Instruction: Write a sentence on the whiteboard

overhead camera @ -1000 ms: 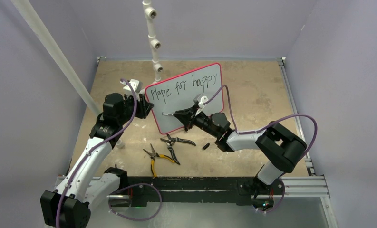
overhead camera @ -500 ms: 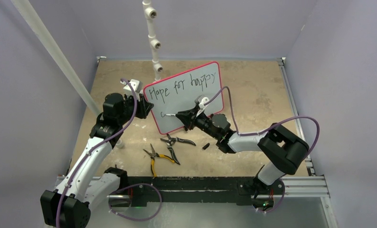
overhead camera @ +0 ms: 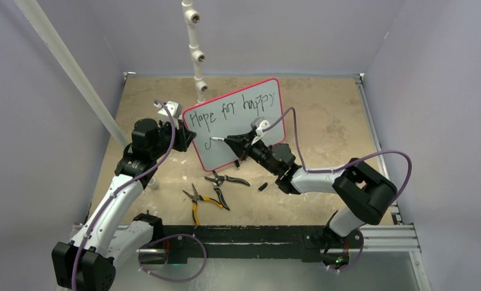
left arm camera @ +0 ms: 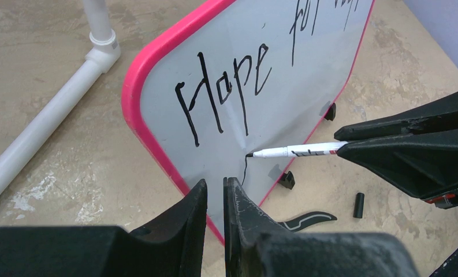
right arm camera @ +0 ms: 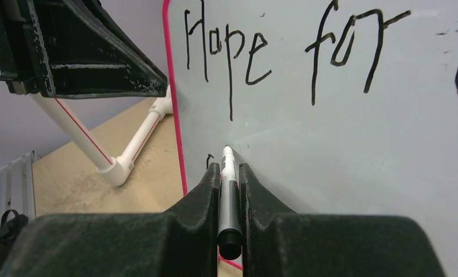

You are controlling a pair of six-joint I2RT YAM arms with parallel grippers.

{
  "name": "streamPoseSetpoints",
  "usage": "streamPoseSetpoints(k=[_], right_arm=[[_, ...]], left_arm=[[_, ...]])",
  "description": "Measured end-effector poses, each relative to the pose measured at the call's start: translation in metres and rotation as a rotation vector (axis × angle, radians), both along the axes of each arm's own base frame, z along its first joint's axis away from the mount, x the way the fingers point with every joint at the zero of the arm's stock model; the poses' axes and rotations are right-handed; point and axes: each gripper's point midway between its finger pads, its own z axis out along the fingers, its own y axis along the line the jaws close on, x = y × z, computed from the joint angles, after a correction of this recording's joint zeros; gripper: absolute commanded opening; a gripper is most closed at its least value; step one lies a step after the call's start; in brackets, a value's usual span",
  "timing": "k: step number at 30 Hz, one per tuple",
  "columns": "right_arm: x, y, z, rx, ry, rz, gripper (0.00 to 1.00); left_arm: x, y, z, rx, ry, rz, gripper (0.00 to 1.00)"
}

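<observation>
**Marker tip on board, second line just started**

Board: the whiteboard [overhead camera: 216,156] stands tilted on the tan table [overhead camera: 329,121], a little left of centre. Its writing face is turned toward the arms. It has a pink frame and black feet [left arm camera: 286,180] under the lower edge (two show in the left wrist view).

Text: the sentence [overhead camera: 235,108] so far reads "Hope for happy" along the top line, in thin black letters. Below the "H" there is one short thin stroke [left arm camera: 244,172], which looks hook-shaped in the top view.

Right gripper [right arm camera: 230,173]: the jaws are clamped on the marker [left arm camera: 295,152], a slim white pen lying along the slot between the fingers. Its dark tip touches the board face just under "Hope", at the upper end of that stroke.

Left gripper [left arm camera: 215,187]: it sits at the board's left edge, low on the frame. The jaws are narrow, with only a slit between them. The pink rim shows behind that slit, so this reads as jaws beside the board, not a pinch on it.

Also on the table, in front of the board:
- The black-handled pliers [overhead camera: 225,180] lie nearer the board.
- The yellow-handled pliers [overhead camera: 198,203] lie nearer the arm bases.
- A small black cylinder [overhead camera: 262,186] lies just right of them (cap-like, but too small to tell).

A white pipe [overhead camera: 195,54] rises behind the board.
</observation>
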Motion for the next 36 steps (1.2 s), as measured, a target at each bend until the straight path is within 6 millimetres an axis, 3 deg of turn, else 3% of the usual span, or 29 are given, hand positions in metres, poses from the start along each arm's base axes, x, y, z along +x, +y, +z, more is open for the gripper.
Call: streamPoseSetpoints(k=[9,18,28,36], right_arm=[[0.005,0.000,0.014,0.031,-0.024,-0.020,0.00],[0.005,0.000,0.013,0.031,-0.023,-0.019,0.00],[-0.005,-0.009,-0.015,-0.006,0.038,-0.015,0.00],[-0.006,-0.009,-0.017,-0.008,0.043,-0.013,0.00]], left_arm=[[-0.001,-0.002,0.000,-0.005,0.001,-0.013,0.14],[-0.001,-0.002,0.000,-0.005,0.001,-0.014,0.15],[0.001,0.002,0.000,0.001,0.000,0.015,0.24],[0.003,0.001,-0.007,0.006,0.023,0.014,0.25]])
